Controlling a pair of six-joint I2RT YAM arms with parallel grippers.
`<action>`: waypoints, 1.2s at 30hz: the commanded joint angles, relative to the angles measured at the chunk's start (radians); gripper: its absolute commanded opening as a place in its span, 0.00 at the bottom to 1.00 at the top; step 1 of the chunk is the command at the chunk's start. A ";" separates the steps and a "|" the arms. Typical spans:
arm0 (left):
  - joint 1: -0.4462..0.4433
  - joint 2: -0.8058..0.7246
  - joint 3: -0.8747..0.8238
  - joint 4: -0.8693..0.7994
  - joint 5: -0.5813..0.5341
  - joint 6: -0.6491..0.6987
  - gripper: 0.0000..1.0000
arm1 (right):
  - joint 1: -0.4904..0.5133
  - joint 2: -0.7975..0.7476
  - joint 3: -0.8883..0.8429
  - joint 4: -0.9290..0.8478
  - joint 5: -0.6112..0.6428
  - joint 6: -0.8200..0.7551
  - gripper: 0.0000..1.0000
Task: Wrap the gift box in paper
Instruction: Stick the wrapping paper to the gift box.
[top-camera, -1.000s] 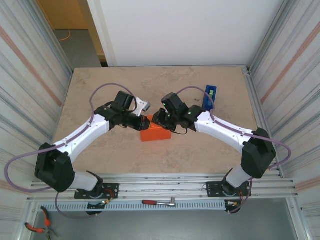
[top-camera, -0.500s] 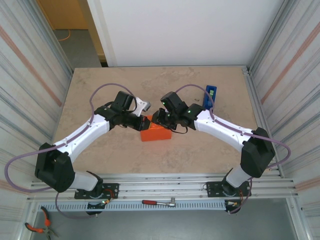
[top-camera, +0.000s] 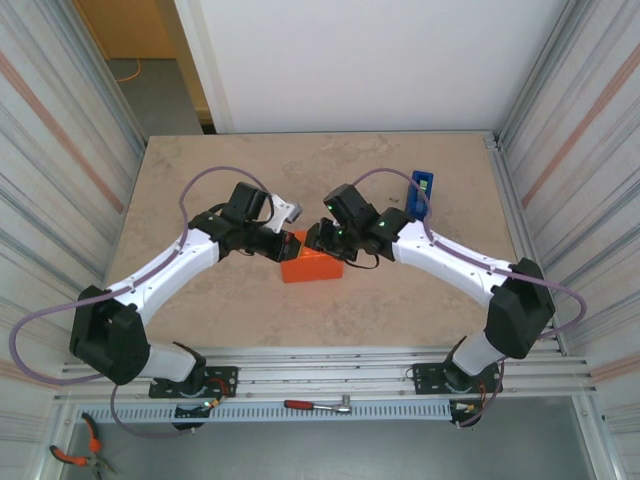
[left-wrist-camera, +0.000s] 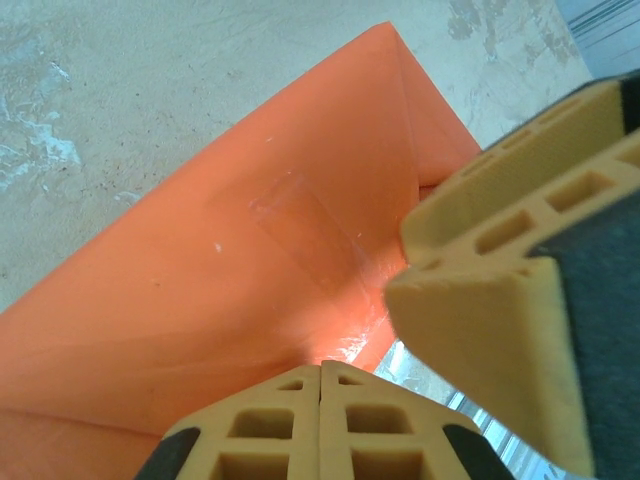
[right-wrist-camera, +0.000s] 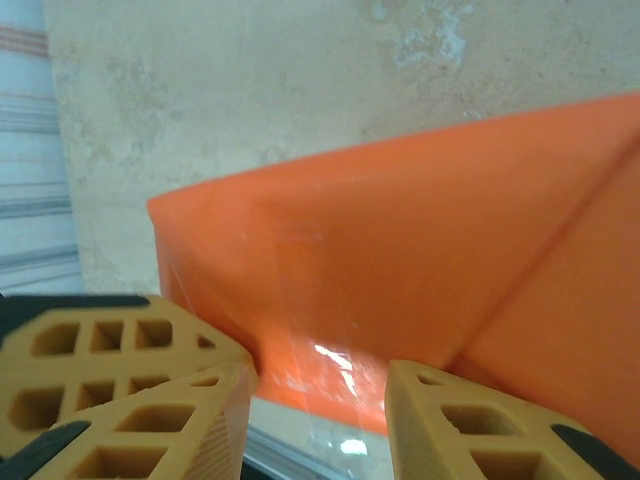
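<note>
My left pincer (left-wrist-camera: 320, 385) is squeezed tight, tips together, right at the edge of the paper (left-wrist-camera: 200, 300). It has not moved. My right pincer (right-wrist-camera: 318, 395) has let go: its fingers (right-wrist-camera: 130, 370) stand apart with the paper between them, wider than a moment ago, and its wrist has turned a little. The paper is folded up in a box shape in the middle of the table (top-camera: 200, 180), between my two pincers, in the same spot as before. A clear strip of tape (left-wrist-camera: 300, 225) lies on it. The blue tape holder (top-camera: 421, 194) sits off to my right.
</note>
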 joint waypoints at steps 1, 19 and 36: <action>-0.003 0.022 -0.041 -0.061 -0.050 0.013 0.00 | -0.014 -0.068 -0.019 -0.110 0.032 -0.046 0.42; -0.003 0.023 -0.051 -0.051 -0.044 0.010 0.00 | -0.135 0.091 0.049 0.184 -0.313 -0.102 0.00; -0.004 0.021 -0.057 -0.049 -0.043 0.010 0.00 | -0.157 0.155 -0.014 0.241 -0.370 -0.106 0.00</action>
